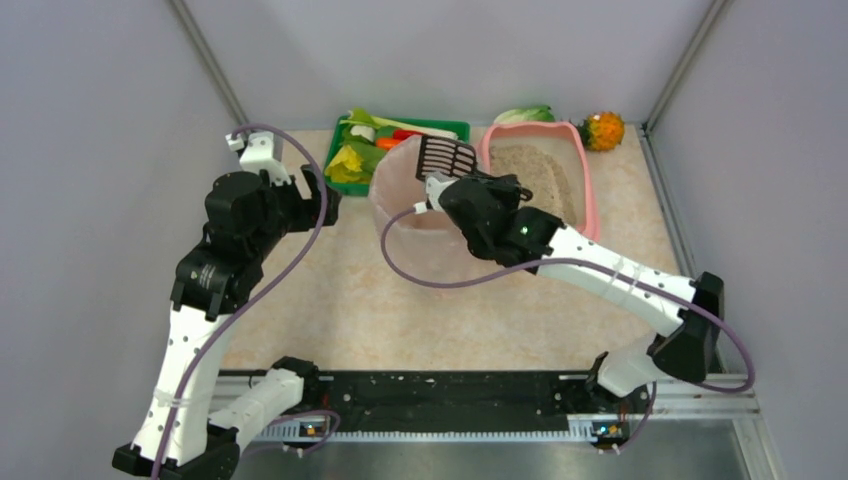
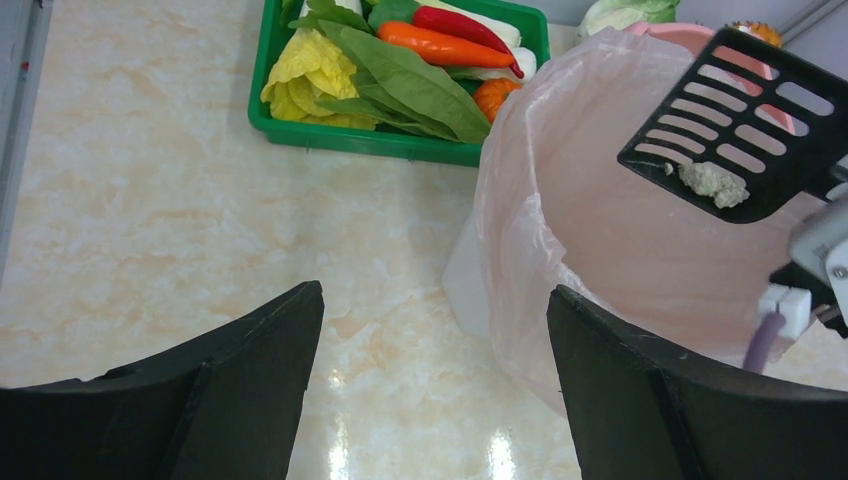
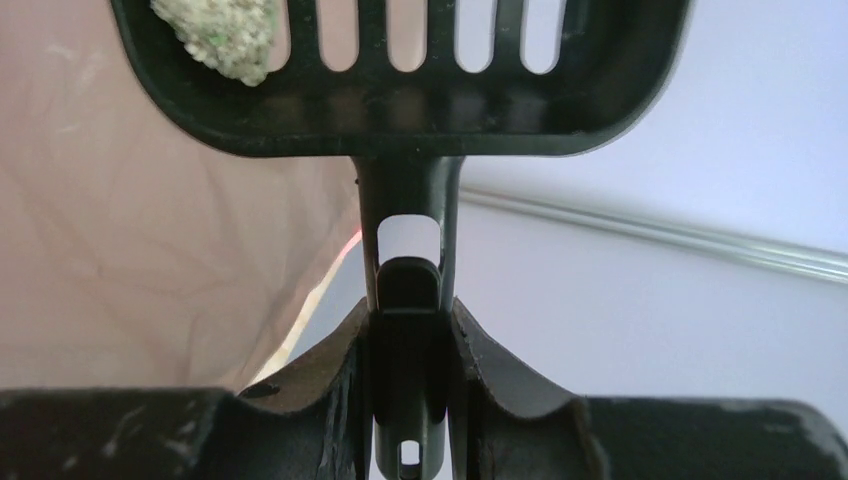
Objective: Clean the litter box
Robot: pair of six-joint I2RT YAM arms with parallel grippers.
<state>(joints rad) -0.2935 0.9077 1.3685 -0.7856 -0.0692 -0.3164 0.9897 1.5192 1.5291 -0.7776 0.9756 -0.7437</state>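
Note:
The litter box (image 1: 589,190), a pink tray of beige litter, sits at the back right. My right gripper (image 1: 440,190) (image 3: 408,330) is shut on the handle of a black slotted scoop (image 1: 446,156) (image 2: 745,125) (image 3: 400,110). A pale grey clump (image 2: 712,182) (image 3: 220,30) lies on the scoop, which hangs over the mouth of the pink bag-lined bin (image 1: 410,215) (image 2: 600,230). My left gripper (image 1: 325,205) (image 2: 435,300) stands open and holds nothing, high over the table just left of the bin.
A green tray (image 1: 455,127) (image 2: 350,138) of vegetables stands behind the bin at the back. A cabbage (image 1: 525,115) and an orange spiky fruit (image 1: 604,130) lie behind the litter box. Grey walls close in on three sides.

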